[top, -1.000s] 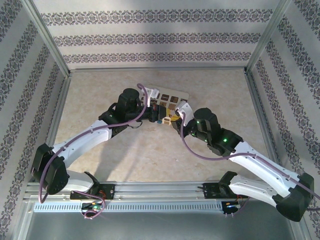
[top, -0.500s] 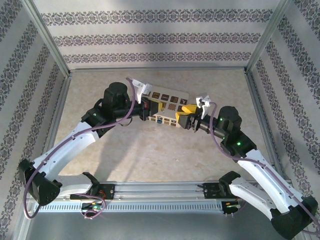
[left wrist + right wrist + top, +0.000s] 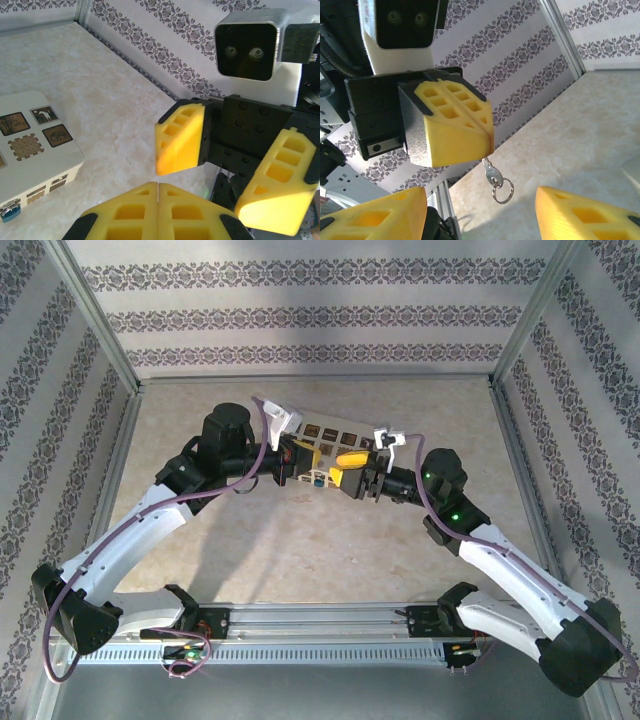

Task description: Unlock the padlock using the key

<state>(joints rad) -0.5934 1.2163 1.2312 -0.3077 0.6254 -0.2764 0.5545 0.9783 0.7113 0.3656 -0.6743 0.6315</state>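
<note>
My left gripper is shut, its yellow fingers pressed together. In the right wrist view the key hangs from its closed tips, a small ring dangling below. My right gripper faces it tip to tip and is open, with its fingers wide apart to either side below the key and touching nothing. A small blue thing, apparently the padlock, sits on the front side of the white box.
The white box with brown picture tiles lies on the marble-look table under both grippers. Patterned walls and metal posts close in the back and sides. The rail with the arm bases runs along the near edge.
My right gripper has opened, pulled away to the right and come back to face the left gripper. The left arm has shifted a little to the left and stayed shut.
</note>
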